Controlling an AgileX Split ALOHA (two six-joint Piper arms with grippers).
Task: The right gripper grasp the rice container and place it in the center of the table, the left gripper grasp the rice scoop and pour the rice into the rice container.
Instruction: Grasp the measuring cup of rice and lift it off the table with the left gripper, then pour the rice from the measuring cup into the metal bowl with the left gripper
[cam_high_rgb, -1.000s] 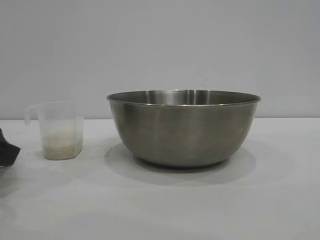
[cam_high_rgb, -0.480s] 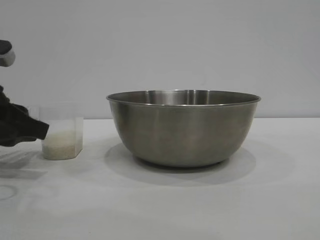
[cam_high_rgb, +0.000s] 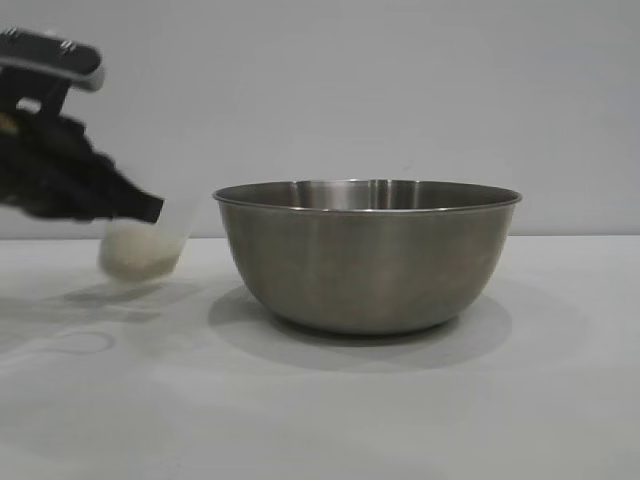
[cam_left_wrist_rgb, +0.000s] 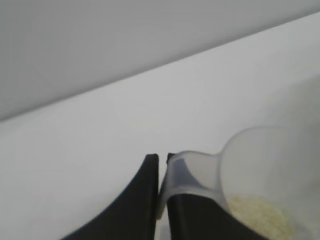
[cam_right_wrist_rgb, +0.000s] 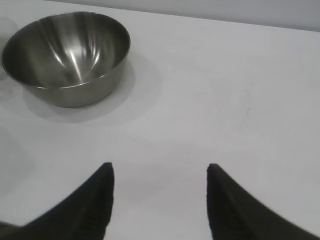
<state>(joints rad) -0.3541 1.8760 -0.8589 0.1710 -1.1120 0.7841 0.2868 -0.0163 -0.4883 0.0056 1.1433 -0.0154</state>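
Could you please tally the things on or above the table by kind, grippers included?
Steel bowls: 1, the rice container
Plastic cups: 1, the rice scoop, holding rice
Grippers: 2, left gripper, right gripper
Total: 4

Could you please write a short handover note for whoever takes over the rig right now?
Left gripper: shut on the rice scoop's handle, scoop lifted off the table and tilted, beside the rice container, not yet over it.
Right gripper: open, empty, back from the container.
Rice: in the scoop; the container looks empty.
Done: container placed on the table, scoop grasped and raised.
Left: carry the scoop over the rim and pour.
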